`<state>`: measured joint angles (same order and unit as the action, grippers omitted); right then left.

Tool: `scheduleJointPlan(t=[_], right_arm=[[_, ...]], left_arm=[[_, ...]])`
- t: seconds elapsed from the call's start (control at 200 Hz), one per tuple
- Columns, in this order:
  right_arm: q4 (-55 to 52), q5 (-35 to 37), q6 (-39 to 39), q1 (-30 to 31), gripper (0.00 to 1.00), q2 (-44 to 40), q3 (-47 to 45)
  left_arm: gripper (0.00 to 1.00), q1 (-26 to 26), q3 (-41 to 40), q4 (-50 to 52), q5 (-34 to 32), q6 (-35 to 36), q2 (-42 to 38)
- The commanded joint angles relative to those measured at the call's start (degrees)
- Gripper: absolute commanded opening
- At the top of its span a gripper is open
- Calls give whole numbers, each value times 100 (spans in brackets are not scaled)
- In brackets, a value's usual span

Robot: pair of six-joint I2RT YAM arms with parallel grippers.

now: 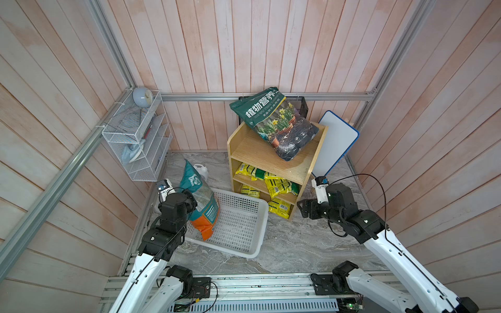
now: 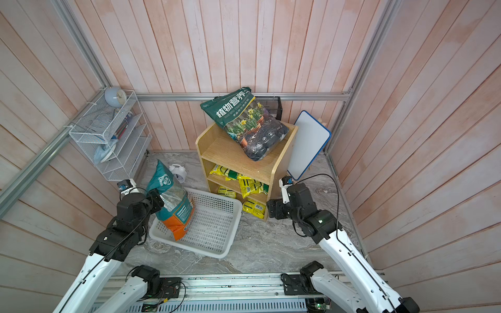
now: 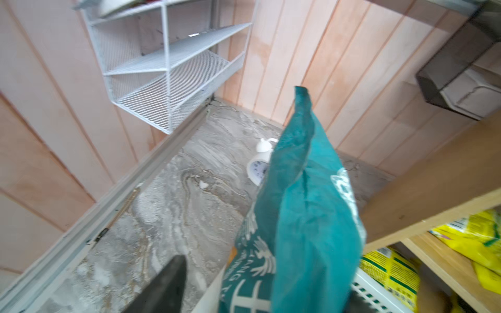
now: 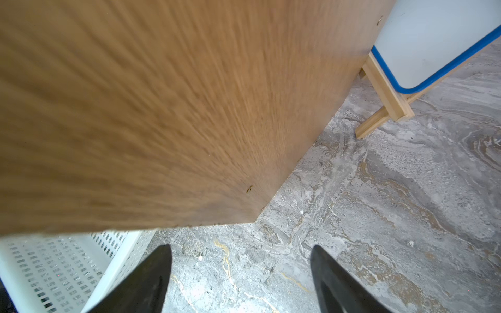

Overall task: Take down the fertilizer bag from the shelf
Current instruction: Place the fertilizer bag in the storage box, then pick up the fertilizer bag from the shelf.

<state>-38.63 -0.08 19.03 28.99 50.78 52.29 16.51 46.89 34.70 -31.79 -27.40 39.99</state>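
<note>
Fertilizer bag [image 1: 203, 200] stands in floor basket [image 1: 238, 225]; left end effector [image 1: 191, 202], right end effector [image 4: 240, 248] gape.

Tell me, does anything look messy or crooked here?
Yes. The big green bag lies crooked on top of the shelf, its upper end sticking out past the back edge. Yellow packets lie jumbled in the lower tiers.

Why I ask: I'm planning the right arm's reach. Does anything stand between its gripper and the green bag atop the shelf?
Yes: the right gripper sits low beside the shelf, whose side panel fills the right wrist view. The green bag lies on top, so the gripper likely must rise past that panel.
</note>
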Motion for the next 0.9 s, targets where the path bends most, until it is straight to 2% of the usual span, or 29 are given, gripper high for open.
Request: scheduleJointPlan(t=[0.0,0.185,0.265,0.335,0.475,0.58,0.72,0.895], right_arm=[[-210,90,-124,1,85,-75,158],[-293,177,-148,1,85,-141,254],[-368,264,-211,1,85,-147,328],[-478,319,-275,1,85,-129,443],[-601,406,-369,-1,85,-78,630],[-617,430,-378,-8,85,7,709],[-659,577,-396,-8,85,-9,711],[-556,715,-436,-16,87,-238,528]], left_arm=[[100,-61,667,145,-732,-65,-31],[100,-62,2224,672,-975,-342,524],[100,-61,2860,872,-880,-472,831],[100,-67,3169,703,-317,-557,1025],[100,-24,3579,136,1652,-1206,1639],[100,452,4071,-232,2651,-1558,2438],[100,1300,4941,-603,2828,-1453,3507],[100,1464,5459,-1289,2868,-1921,4578]])
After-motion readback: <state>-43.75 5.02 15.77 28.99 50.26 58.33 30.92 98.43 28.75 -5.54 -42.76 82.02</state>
